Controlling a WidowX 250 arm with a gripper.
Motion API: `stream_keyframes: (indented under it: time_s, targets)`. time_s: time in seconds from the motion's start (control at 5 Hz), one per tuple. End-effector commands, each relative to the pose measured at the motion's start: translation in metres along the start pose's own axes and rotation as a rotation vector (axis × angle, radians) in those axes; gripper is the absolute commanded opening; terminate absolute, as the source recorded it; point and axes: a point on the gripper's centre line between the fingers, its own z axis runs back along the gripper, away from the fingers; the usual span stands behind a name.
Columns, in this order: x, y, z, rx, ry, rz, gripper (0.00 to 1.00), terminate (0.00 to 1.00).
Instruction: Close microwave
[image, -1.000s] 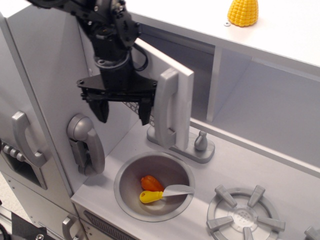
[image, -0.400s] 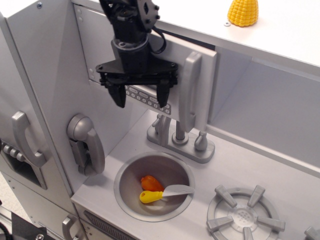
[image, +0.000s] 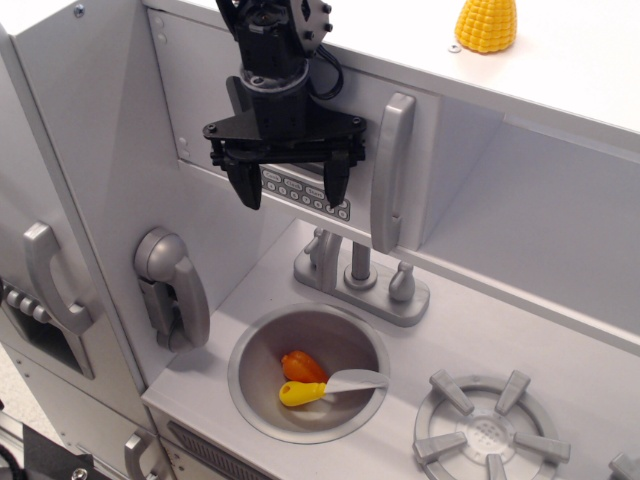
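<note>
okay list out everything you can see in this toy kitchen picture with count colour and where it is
microwave: one, grey, upper middle, door looks shut
door handle: one, silver, upright on the door's right
keypad: one row, along the door's lower edge
corn: one, yellow, on top
sink: one, grey, lower middle
yellow and orange toys: two, in the sink
faucet: one, silver, behind the sink
burner: one, grey, lower right
phone: one, grey, left wall
gripper: one, black, open, before the door

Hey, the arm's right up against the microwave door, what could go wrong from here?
The open gripper sits in front of the microwave door, fingertips over the keypad buttons; more pushing may scrape them. Moving sideways, it might snag the vertical bar handle and pull the door open. Dropping down, it might hit the faucet.
</note>
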Motion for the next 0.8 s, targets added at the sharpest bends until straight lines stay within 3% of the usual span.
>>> stream_keyframes:
  time_s: [0.0,0.2,0.4,0.6]
  targets:
    - [-0.042,0.053,0.024,0.018,0.01,-0.132,1.0,0.0]
    - [-0.057,0.08,0.031,0.018,0.018,-0.197,1.0,0.0]
    - [-0.057,0.08,0.031,0.018,0.018,-0.197,1.0,0.0]
    - [-0.057,0.08,0.031,0.018,0.018,-0.197,1.0,1.0]
